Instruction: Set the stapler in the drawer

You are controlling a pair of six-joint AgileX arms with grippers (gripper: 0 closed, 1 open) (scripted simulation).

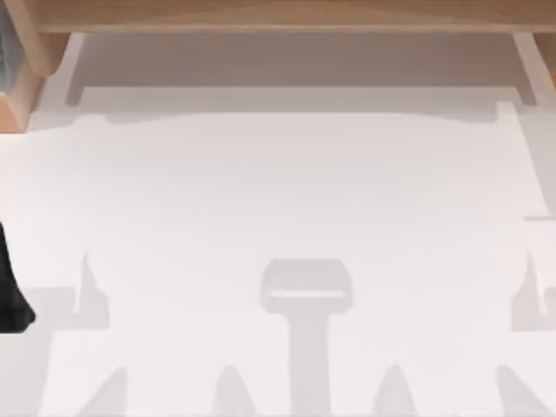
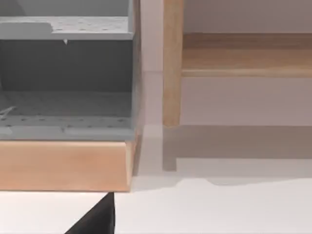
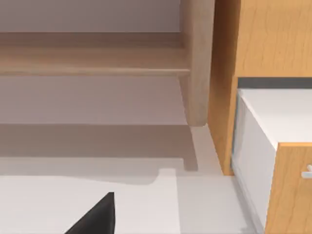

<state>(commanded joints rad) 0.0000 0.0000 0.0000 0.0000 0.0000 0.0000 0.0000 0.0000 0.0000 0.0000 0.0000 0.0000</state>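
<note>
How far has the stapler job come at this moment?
Done: the drawer looks pulled out of the wooden cabinet. In hand: nothing I can confirm; the left arm sits at the table's left edge. Left: the whole job of picking the stapler and setting it in that drawer.

No readable text, label, brand mark, number or sign in any view. White tabletop [image 1: 287, 191]: blank. Light wooden shelf board [image 1: 287, 16] along far edge: plain grain, no print. Grey perforated-metal shelf unit [image 2: 66, 105] in left wrist view: dot pattern, plus faint pale marks, possibly scratches, not legible as letters. Orange-brown wooden cabinet side [image 3: 263, 39] and drawer front [image 3: 253, 146] in right wrist view: unmarked.
</note>
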